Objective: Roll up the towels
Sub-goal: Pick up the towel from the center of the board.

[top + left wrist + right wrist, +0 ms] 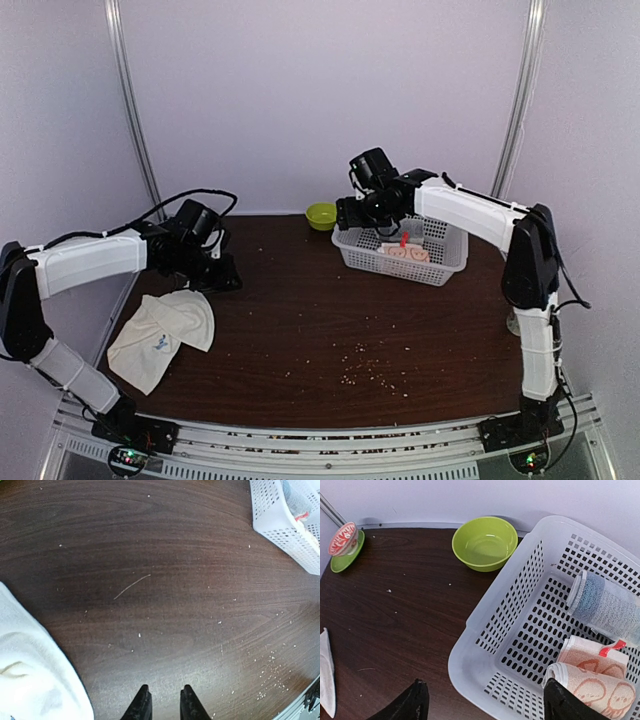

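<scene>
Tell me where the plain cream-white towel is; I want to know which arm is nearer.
In the top view the plain cream-white towel lies loose on the left side of the table, right beside the left gripper, far from the white basket.

The patterned towel (592, 687) is cream with orange-pink cartoon faces. It is rolled into a thick bundle, its coiled end showing in the right wrist view, with a small red tag (612, 648) sticking out on top. It lies on the floor of the white slotted basket (505, 610), against the near wall. The plain cream-white towel (160, 338) lies unrolled and rumpled on the dark wooden table (330, 320) near its left edge. It is loosely folded over itself, with a small blue mark (160, 343) near its middle.
</scene>
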{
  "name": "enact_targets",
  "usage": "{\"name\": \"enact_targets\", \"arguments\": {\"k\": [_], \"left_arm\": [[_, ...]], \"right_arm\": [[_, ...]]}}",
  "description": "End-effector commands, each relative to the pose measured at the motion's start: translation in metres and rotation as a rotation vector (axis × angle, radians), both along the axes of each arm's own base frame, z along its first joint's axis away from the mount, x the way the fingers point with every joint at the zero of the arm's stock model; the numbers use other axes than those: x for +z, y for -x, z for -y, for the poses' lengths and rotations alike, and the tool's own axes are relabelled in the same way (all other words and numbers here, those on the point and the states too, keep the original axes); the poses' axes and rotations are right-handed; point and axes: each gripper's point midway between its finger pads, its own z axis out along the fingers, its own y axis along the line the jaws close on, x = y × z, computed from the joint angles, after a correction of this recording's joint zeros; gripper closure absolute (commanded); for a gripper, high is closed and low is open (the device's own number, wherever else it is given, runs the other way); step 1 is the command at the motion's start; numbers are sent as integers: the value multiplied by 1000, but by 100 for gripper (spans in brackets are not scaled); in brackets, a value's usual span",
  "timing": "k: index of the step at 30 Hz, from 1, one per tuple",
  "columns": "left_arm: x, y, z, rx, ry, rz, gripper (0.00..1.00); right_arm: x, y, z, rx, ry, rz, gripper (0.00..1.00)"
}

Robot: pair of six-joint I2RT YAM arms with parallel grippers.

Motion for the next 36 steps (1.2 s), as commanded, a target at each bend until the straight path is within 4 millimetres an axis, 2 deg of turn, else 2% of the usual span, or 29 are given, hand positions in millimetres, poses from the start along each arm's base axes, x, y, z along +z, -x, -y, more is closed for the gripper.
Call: {"name": "enact_targets", "arguments": {"k": [1, 3, 7, 9, 11, 14, 18, 25, 28, 31, 34, 36], "left_arm": [[11, 6, -9, -1, -4, 47, 79], [11, 10, -18, 19, -33, 56, 78], [9, 16, -48, 108, -113, 58, 71], [2, 20, -68, 183, -148, 27, 63], [-9, 23, -91, 280, -165, -20, 47], [-28, 30, -113, 396, -101, -100, 40], [-48, 34, -105, 411, -35, -169, 35], [-89, 37, -82, 313, -181, -265, 31], [-102, 43, -74, 268, -254, -292, 32], [-122, 52, -72, 241, -303, -343, 39], [-136, 60, -71, 225, -321, -375, 53], [-139, 62, -69, 209, -314, -376, 76]], "right_arm": [[-13, -10, 8, 28, 160, -31, 21], [-9, -3, 1, 36, 123, -23, 21], [28, 27, -13, 64, 33, 99, 21], [44, 46, -15, 72, -20, 134, 21], [60, 65, -15, 87, -76, 156, 21], [64, 91, -17, 118, -120, 156, 22], [51, 125, -22, 181, -126, 117, 22], [28, 163, -9, 220, -119, 50, 23], [26, 173, 4, 210, -112, 51, 23], [27, 178, 17, 190, -104, 66, 23], [32, 182, 28, 171, -103, 83, 23], [36, 184, 33, 158, -102, 94, 23]]}}
